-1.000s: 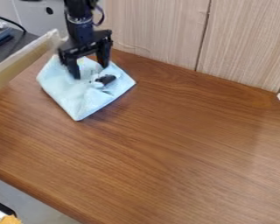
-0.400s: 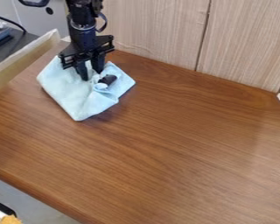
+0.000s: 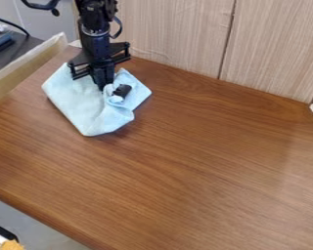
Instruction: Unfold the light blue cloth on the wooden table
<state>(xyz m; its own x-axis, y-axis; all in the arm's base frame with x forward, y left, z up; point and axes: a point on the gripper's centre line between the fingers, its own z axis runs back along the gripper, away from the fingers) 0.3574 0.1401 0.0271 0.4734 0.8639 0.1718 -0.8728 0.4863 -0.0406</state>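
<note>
End effector (image 3: 103,87)'s pinched narrow on the cloth (image 3: 82,106), upper left; grab looks done, moving or unfolding's probably to go.

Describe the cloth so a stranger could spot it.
Find the upper left of the brown wooden tabletop, beside the slanted pale board. There, under the black gripper, lies the rumpled cloth, a small black object on it. Unlike the board, it's light blue.
</note>
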